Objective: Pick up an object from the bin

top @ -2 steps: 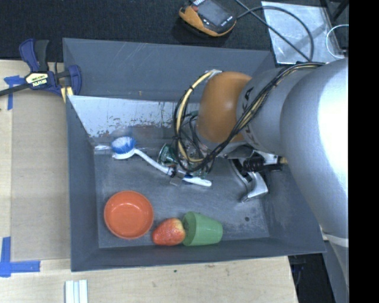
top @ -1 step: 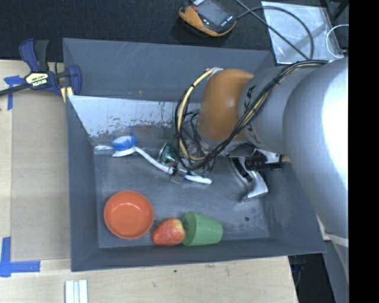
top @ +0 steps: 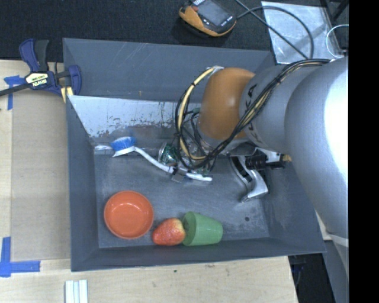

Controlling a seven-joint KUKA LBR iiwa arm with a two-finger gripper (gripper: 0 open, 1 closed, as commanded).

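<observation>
While lowered near the bin's point(top: 83, 195) centre, the gripper point(top: 246, 186) is seen beside a white, blue-headed brush point(top: 139, 151) laid toward the back-left corner; its open or closed state cannot be told.

Dark tabletop point(top: 118, 18), orange-black handheld device point(top: 208, 18), white paper sheet point(top: 290, 26)

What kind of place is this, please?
Probably a robotics lab bench set up for grasping trials: a robot arm reaches into a grey metal bin holding a few small things, an orange bowl, a strawberry and a green cup.
</observation>
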